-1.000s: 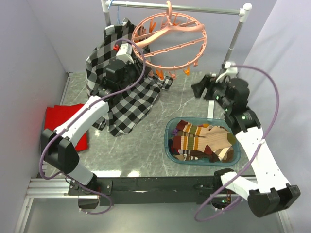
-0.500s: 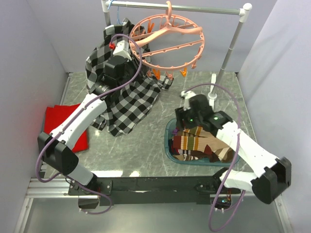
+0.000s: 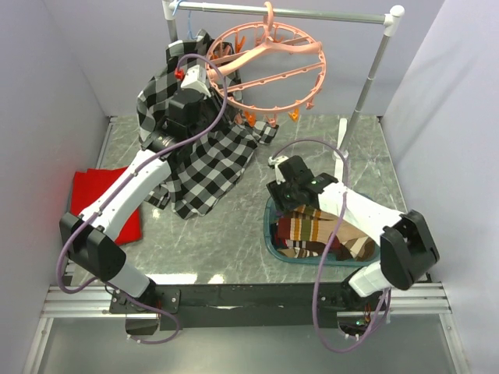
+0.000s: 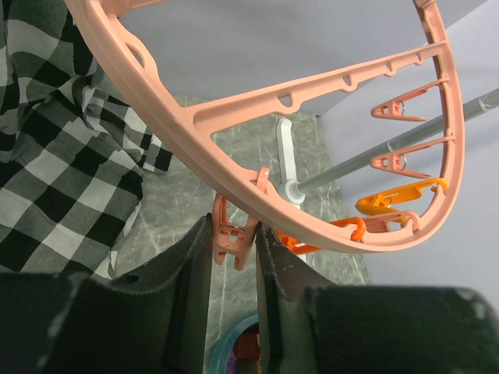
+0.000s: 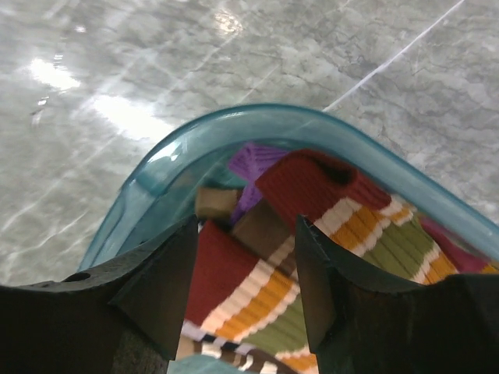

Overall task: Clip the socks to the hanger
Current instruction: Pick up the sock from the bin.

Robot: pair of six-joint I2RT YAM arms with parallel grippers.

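Gripper on right arm: jaws apart, straddling top of sock pile, nothing held yet. Socks heaped in teal tub on marbled surface. Left gripper closed on pink clip dangling from hanger, which hooks over grey rail.

My worries:
- Pile looks tangled, so pinch may lift two socks.
- Finger near tub wall may snag and drag tub.
- Clip may slip out, since hanger hangs free to swing.

No readable labels or writing that I can find.
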